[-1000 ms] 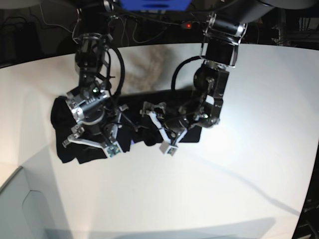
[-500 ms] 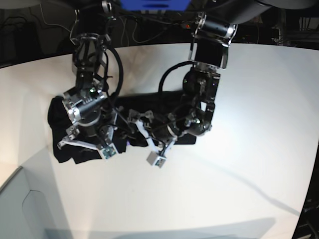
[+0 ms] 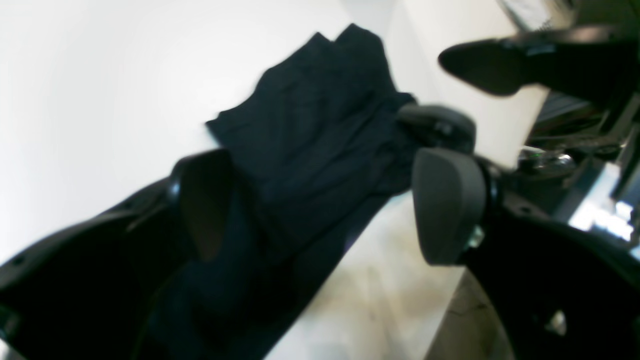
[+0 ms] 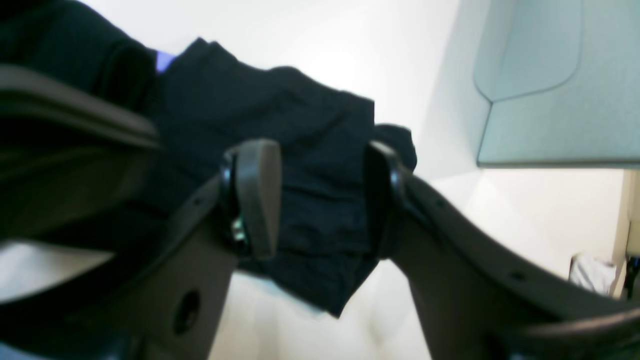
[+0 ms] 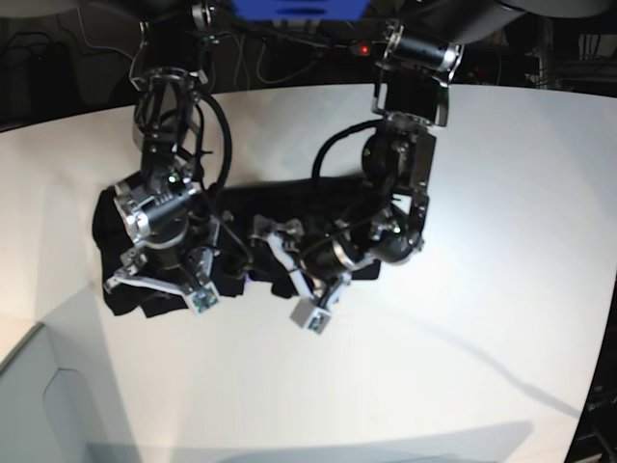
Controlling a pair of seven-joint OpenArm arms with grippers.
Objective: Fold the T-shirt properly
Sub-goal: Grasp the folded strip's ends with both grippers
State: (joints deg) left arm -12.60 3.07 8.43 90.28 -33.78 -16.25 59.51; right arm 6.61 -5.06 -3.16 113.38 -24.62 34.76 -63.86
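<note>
The black T-shirt [image 5: 280,198] lies crumpled in a wide band on the white table [image 5: 463,289]. My right gripper [image 5: 157,293] hovers open over its left end. In the right wrist view the open gripper [image 4: 317,195] has wrinkled black fabric [image 4: 310,150] behind it, and a sliver of purple print [image 4: 162,60] shows at a fold. My left gripper [image 5: 284,275] is open over the shirt's front edge near the middle. In the left wrist view it [image 3: 320,205] is wide open, with the shirt [image 3: 310,135] below it and nothing held.
A pale grey bin [image 5: 39,405] stands at the table's front left corner and also shows in the right wrist view [image 4: 550,100]. Dark cables and equipment [image 5: 289,39] run along the table's far edge. Bare white table stretches to the right and front.
My left arm has swung left and forward over the shirt's middle. My right gripper has shifted slightly left. Both stay open and the shirt has barely moved.
</note>
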